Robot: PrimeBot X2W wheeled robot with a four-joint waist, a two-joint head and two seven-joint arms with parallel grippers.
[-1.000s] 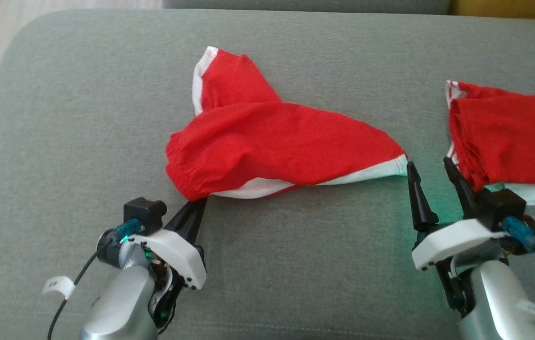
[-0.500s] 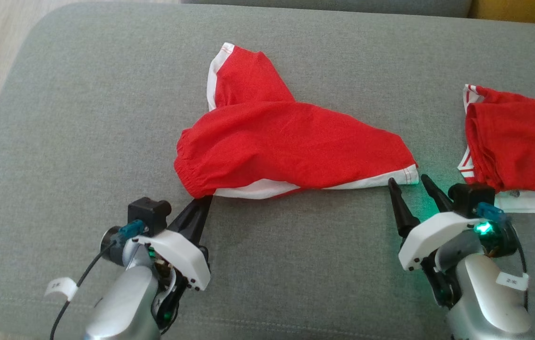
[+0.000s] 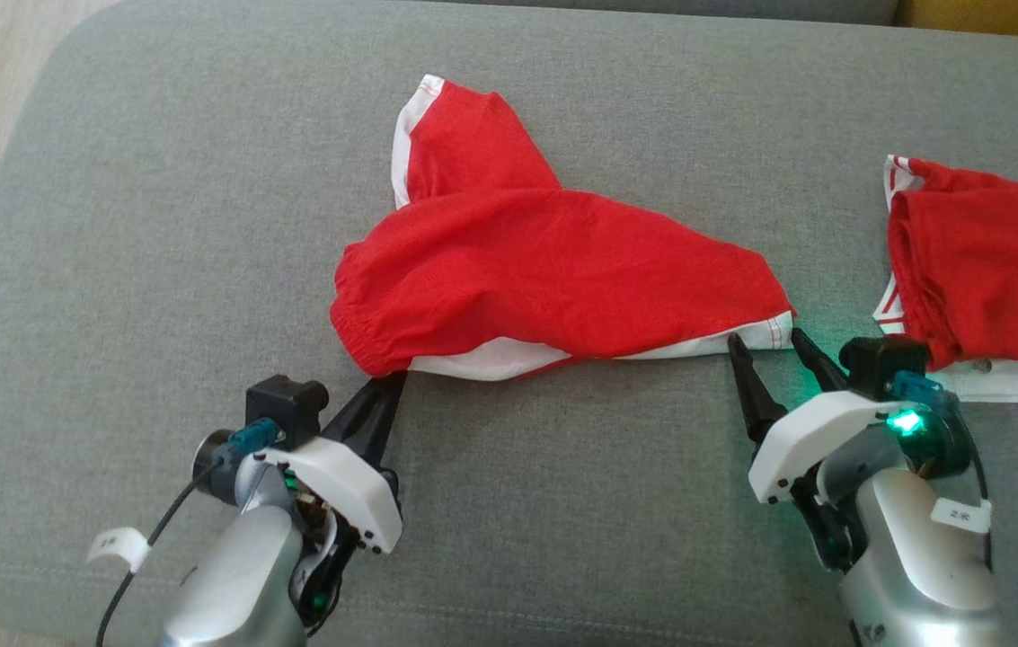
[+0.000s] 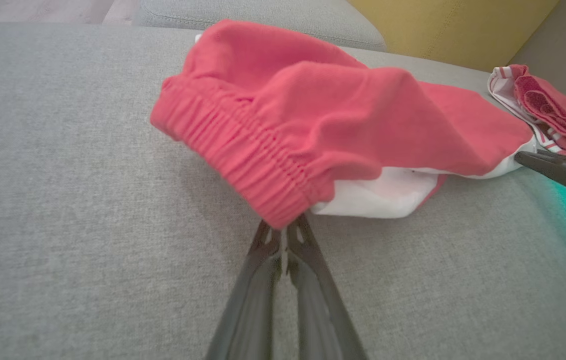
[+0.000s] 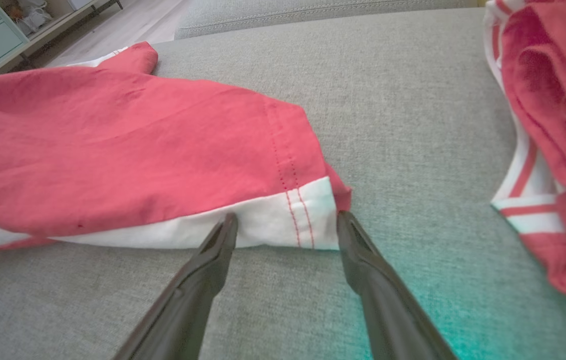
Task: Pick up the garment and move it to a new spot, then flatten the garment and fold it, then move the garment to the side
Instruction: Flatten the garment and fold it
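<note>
Head view: a red garment [image 3: 553, 279], a pair of shorts with white trim, lies crumpled near the middle of a grey sofa cushion [image 3: 158, 225]. One leg points away from the robot, and the rest spreads toward the right. The left gripper [image 3: 385, 385], at the lower left, has its two dark fingers pressed together, pinching the garment's near left corner at the gathered elastic waistband [image 4: 243, 155]. In the left wrist view the fingertips meet right under that ruffled red edge, and the cloth rises in a hump behind them. The right gripper [image 3: 765, 340], at the lower right, has its fingers spread wide, one tip on each side of the garment's near right corner, a white hem [image 5: 287, 220] with red stitching. In the right wrist view the tips sit low at the hem's edge; whether they touch the cloth cannot be told. A green light [image 3: 902, 420] glows on the right wrist and tints the cushion. A second red and white garment [image 3: 985, 261] lies bunched at the cushion's right side, apart from the first.
</note>
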